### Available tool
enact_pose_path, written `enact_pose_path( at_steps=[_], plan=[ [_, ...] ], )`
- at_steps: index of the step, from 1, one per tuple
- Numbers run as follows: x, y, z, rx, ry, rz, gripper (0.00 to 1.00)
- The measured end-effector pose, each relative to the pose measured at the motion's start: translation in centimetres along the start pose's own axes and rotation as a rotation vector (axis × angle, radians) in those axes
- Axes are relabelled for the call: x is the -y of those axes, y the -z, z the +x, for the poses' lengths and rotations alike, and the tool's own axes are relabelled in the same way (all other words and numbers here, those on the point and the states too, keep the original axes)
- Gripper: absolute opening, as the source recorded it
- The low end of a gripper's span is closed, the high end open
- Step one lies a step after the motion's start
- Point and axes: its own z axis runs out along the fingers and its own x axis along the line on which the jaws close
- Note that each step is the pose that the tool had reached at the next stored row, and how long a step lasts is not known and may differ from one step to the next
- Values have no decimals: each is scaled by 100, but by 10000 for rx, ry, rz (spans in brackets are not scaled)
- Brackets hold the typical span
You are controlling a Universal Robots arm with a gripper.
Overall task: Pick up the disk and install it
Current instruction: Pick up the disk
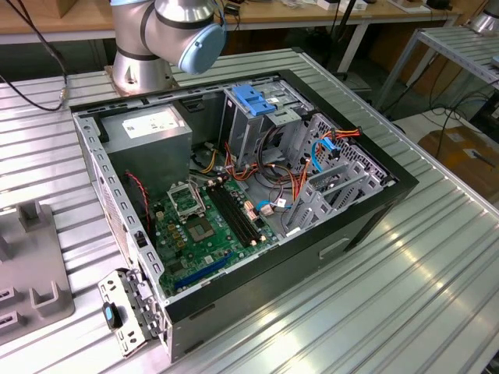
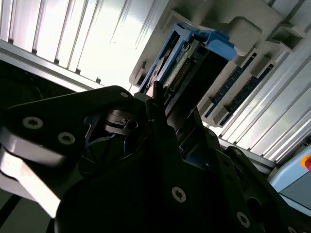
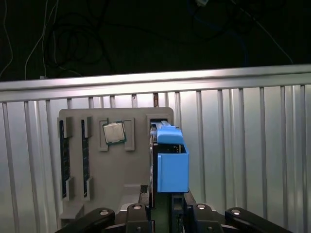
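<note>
The disk point(image 3: 172, 162) is held on edge in my gripper above a grey holder point(image 3: 131, 170), its blue plastic rail facing the first wrist view. In the second wrist view the disk point(image 2: 194, 58) shows its dark body, a connector edge and a blue rail. My gripper point(image 3: 163, 206) hangs over it with one dark finger pressed to each flat face. The same hold appears in the second wrist view, where the gripper point(image 2: 160, 104) closes on the disk's near end. The open computer case point(image 1: 374, 195) lies on the ribbed table, with a metal drive cage point(image 1: 249, 125) inside.
The holder carries a square processor chip point(image 3: 113, 132) and memory sticks point(image 3: 62, 155). In the case are a grey power-supply box point(image 1: 152, 128), a green motherboard point(image 1: 207, 222), loose cables point(image 1: 327, 152) and a blue latch point(image 1: 256, 100) on the cage. The arm's base point(image 1: 144, 66) stands behind the case.
</note>
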Motion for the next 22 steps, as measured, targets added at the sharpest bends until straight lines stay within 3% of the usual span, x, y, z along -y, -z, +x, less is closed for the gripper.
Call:
enact_pose_path(
  at_steps=[7, 18, 22],
  plan=[
    [9, 260, 1, 0, 0, 2, 35],
    [10, 288, 1, -2, 0, -2, 35],
    [13, 380, 1, 0, 0, 1, 35]
  ],
)
